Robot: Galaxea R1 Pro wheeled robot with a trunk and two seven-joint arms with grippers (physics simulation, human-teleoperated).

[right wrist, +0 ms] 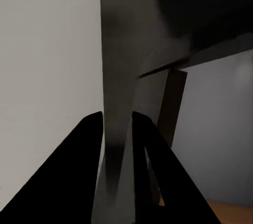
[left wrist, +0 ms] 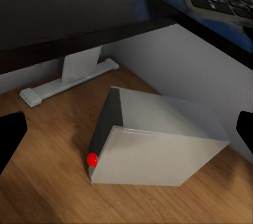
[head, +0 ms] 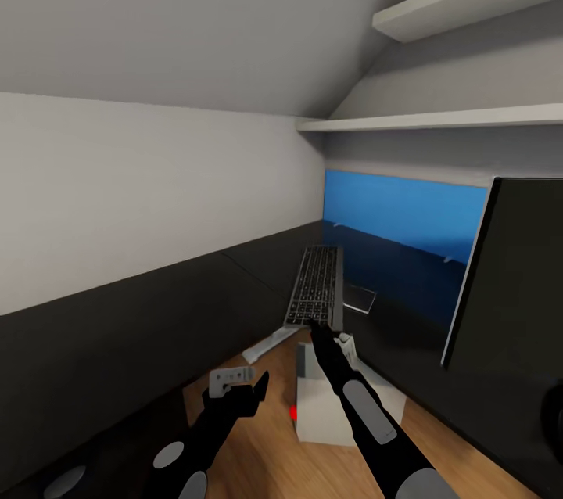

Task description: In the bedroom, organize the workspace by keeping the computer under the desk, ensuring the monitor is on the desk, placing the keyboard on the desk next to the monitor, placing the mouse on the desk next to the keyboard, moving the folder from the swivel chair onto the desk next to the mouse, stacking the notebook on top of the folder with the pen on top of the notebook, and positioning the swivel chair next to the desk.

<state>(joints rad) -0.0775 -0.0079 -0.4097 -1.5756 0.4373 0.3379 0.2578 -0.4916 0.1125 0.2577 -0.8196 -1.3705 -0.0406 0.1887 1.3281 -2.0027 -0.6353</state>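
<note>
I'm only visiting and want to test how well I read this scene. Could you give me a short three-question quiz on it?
1. True or false: the computer stands on top of the desk.
2. What do the right arm's fingers clamp? A the monitor; B the keyboard; C the computer.
3. Fill in: the computer's front edge carries a small ___ light.

Key: 1 false, it sits on the wooden floor; 2 B; 3 red.
</note>
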